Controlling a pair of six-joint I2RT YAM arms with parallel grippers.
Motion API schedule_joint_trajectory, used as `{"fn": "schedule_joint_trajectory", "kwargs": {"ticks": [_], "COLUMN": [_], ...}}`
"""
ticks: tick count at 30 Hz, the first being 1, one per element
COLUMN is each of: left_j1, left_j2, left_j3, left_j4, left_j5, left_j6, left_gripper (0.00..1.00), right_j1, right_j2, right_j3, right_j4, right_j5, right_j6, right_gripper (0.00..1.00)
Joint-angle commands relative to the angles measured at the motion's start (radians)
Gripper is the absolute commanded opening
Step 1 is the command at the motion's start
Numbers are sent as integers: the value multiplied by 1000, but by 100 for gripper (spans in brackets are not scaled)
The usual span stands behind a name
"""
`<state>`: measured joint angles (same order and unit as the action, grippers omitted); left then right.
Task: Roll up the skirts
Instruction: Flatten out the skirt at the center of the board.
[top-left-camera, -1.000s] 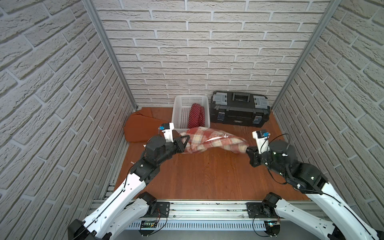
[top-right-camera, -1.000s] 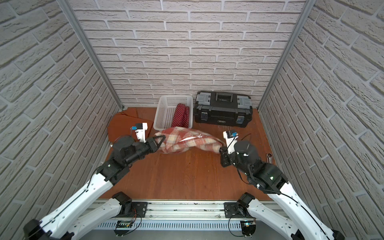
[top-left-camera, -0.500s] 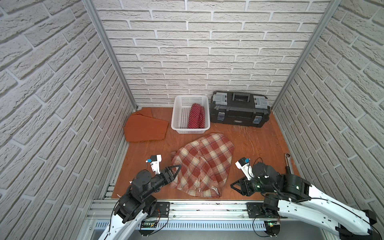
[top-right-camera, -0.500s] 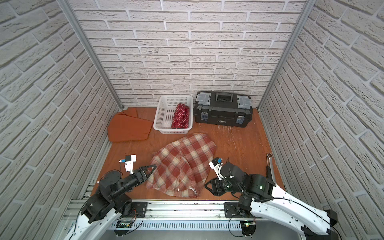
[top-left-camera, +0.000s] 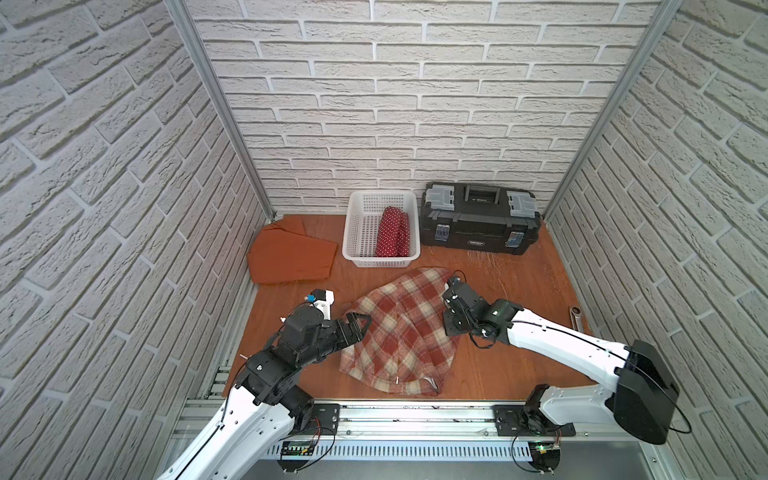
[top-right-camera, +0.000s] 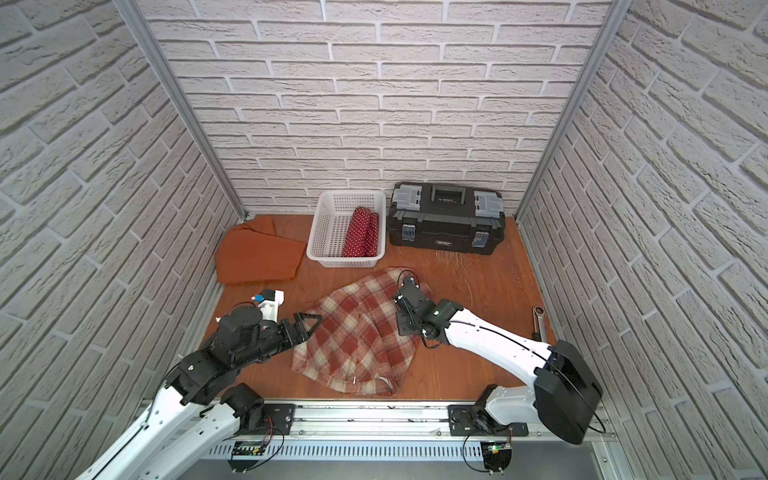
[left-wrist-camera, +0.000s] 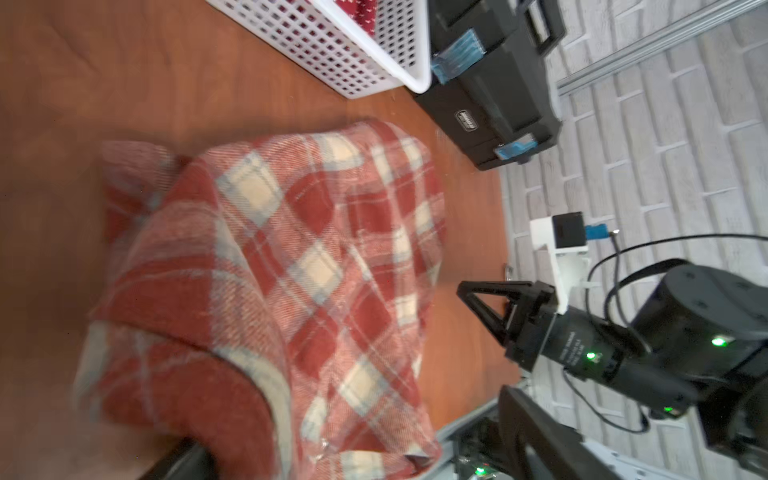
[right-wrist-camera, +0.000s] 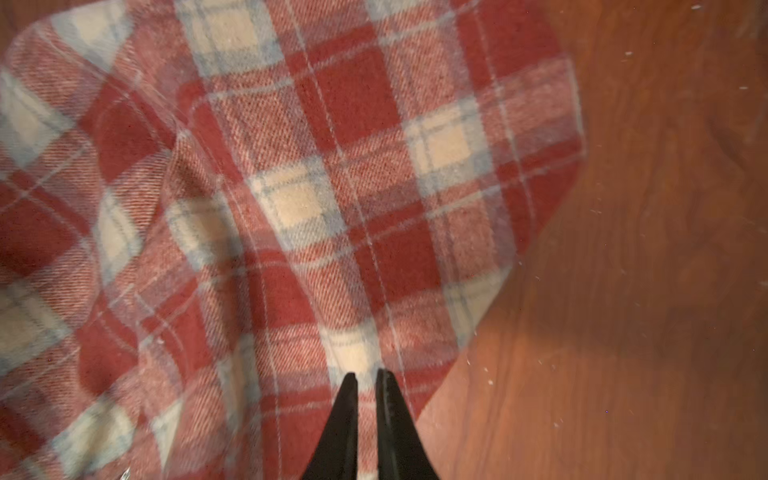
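Three skirts: plaid skirt (top-left-camera: 399, 332) spread on the table (top-left-camera: 519, 282), orange skirt (top-left-camera: 291, 253) flat far left, dotted skirt (top-left-camera: 392, 232) rolled in the one basket (top-left-camera: 380, 262) beside one toolbox (top-left-camera: 478, 220). Two pincers: left pincer (top-left-camera: 360, 326) gapes wide at the plaid skirt's edge, right pincer (right-wrist-camera: 366, 376) clenched, tips over its cloth.

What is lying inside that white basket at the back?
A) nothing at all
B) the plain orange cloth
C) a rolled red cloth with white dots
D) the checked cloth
C: the polka-dot skirt lies rolled in the white basket, while the plaid skirt is spread out in front of it and the orange skirt lies beside it.
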<state>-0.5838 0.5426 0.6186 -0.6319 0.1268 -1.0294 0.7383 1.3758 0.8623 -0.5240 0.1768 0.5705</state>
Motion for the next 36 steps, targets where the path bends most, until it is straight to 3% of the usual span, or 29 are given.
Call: {"fn": "schedule_joint_trajectory", "kwargs": {"ticks": [1, 5, 10, 14, 20, 24, 26, 30, 32, 36], "left_j1": [4, 4, 4, 12, 73, 121, 127, 180, 207, 213], "left_j2": [55, 145, 144, 133, 291, 446, 550, 717, 777, 834], "left_j3": [67, 109, 157, 211, 269, 228, 222, 185, 176, 144], "left_j4": [-162, -252, -315, -314, -201, 38, 110, 292, 344, 415], "left_j5": [-159, -208, -272, -320, -316, -188, -180, -128, -82, -51], "left_j6": [60, 58, 75, 113, 214, 258, 285, 310, 307, 316], "left_gripper": [98, 99, 99, 99, 99, 99, 98, 99, 98, 99], "right_j1": [-2, -16, -86, -112, -131, -133, -135, -202, -242, -349], "right_j2": [128, 235, 221, 115, -162, -311, -343, -292, -225, -56], "right_j3": [3, -32, -142, -230, -266, -250, -239, -185, -170, -147], "right_j4": [124, 181, 179, 126, -114, -200, -208, -116, -11, 161], "right_j5": [-125, -194, -205, -184, -19, 27, 89, 140, 63, -93], "right_j6": [-6, 54, 130, 188, 250, 262, 243, 144, 85, 22], "right_gripper": [5, 2, 2, 2, 2, 2, 10, 50, 57, 59]}}
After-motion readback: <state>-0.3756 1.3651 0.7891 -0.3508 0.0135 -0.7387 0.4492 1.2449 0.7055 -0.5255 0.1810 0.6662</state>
